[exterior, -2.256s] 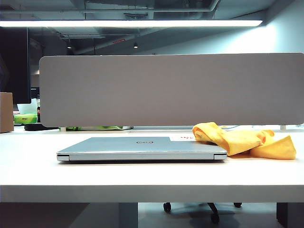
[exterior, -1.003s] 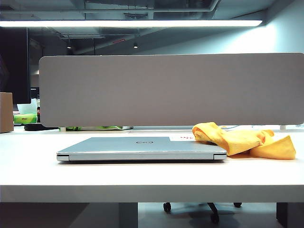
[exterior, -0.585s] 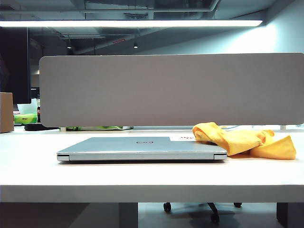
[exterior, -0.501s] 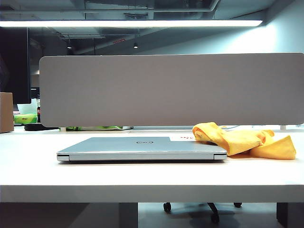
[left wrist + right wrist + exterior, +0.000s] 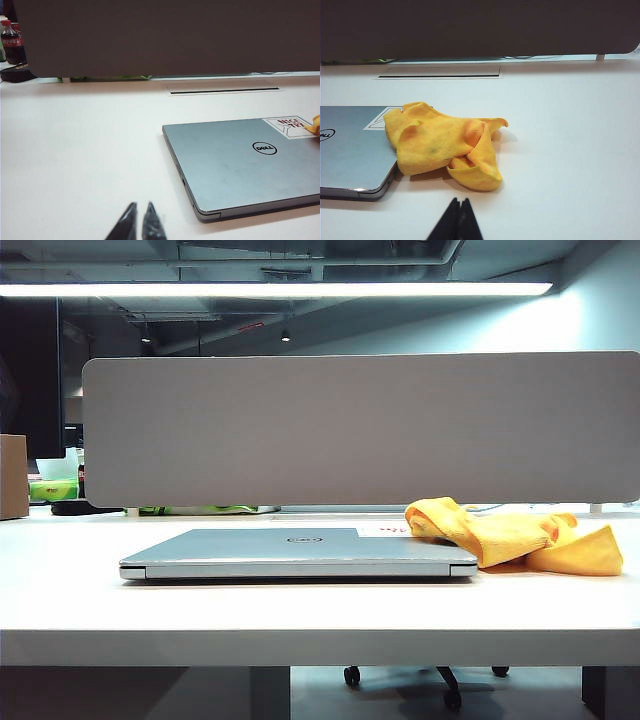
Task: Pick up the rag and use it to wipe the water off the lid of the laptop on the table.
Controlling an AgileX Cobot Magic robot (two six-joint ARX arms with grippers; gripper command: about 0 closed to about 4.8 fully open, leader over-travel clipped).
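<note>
Left gripper [image 5: 139,214]: clenched, empty, held up short of the desk [image 5: 300,615], left of the laptop [image 5: 298,554].
Lid [image 5: 270,542]: shut flat.
Rag [image 5: 442,142]: crumpled, overlapping the laptop's right corner.
Right gripper [image 5: 459,206]: clenched, empty, near the rag.

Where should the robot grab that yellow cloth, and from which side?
Probably the raised fold of the rag on the table, beside the laptop, not the edge draped over its lid. The shut right gripper sits nearest; open it and come down from above.
</note>
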